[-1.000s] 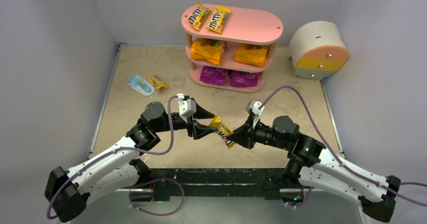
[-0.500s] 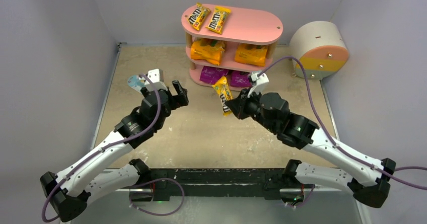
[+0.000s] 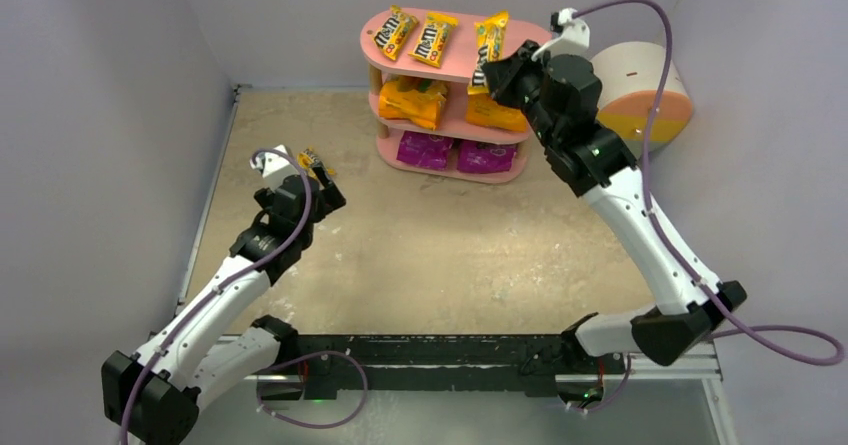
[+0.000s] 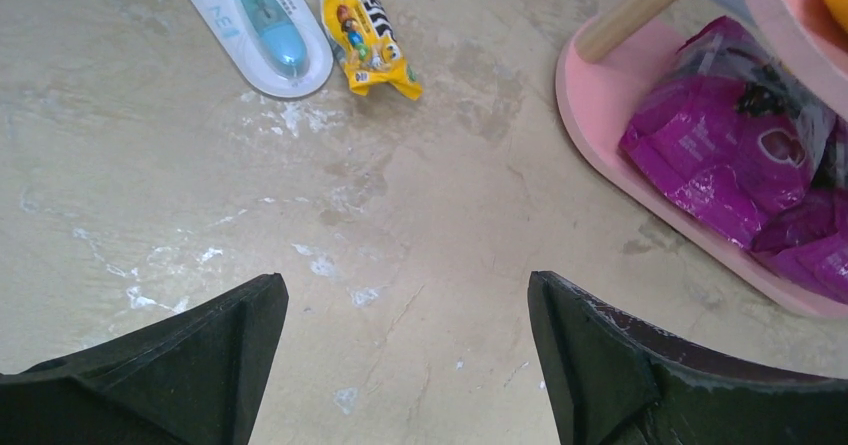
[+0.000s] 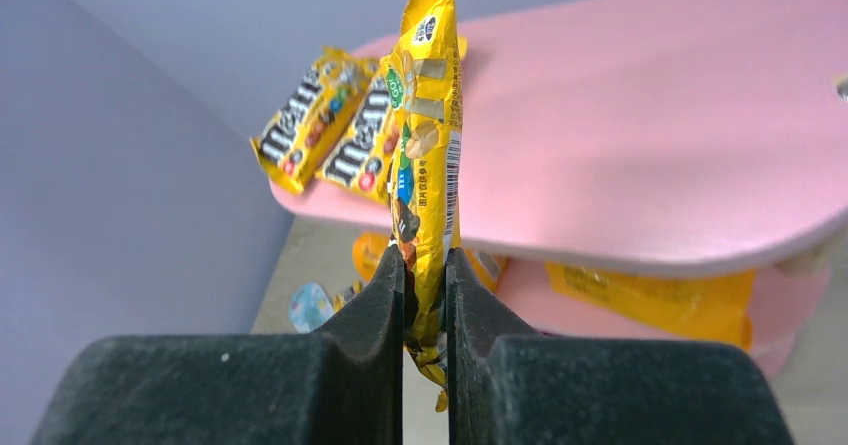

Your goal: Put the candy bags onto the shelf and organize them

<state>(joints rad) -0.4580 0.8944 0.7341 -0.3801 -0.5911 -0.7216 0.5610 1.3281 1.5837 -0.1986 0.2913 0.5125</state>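
My right gripper (image 3: 497, 68) (image 5: 425, 265) is shut on a yellow M&M's packet (image 3: 489, 40) (image 5: 426, 135), holding it over the top board of the pink shelf (image 3: 520, 50) (image 5: 650, 145). Two M&M's packets (image 3: 395, 31) (image 3: 433, 39) lie on the top board's left end. Two orange bags (image 3: 412, 100) (image 3: 497, 113) sit on the middle tier, two purple bags (image 3: 424, 149) (image 3: 487, 155) on the bottom. A fourth M&M's packet (image 4: 368, 37) (image 3: 311, 158) lies on the table. My left gripper (image 3: 322, 190) (image 4: 405, 300) is open and empty, just near of it.
A flat light-blue-and-white item (image 4: 255, 15) lies left of the loose packet. A round cream drawer unit (image 3: 645, 95) with pink and yellow fronts stands right of the shelf. Grey walls close in the table (image 3: 450, 255) on three sides.
My right gripper has carried the M&M's packet up from beside the shelf's bottom tier to over its top board. My left gripper has moved left, toward the loose packet.
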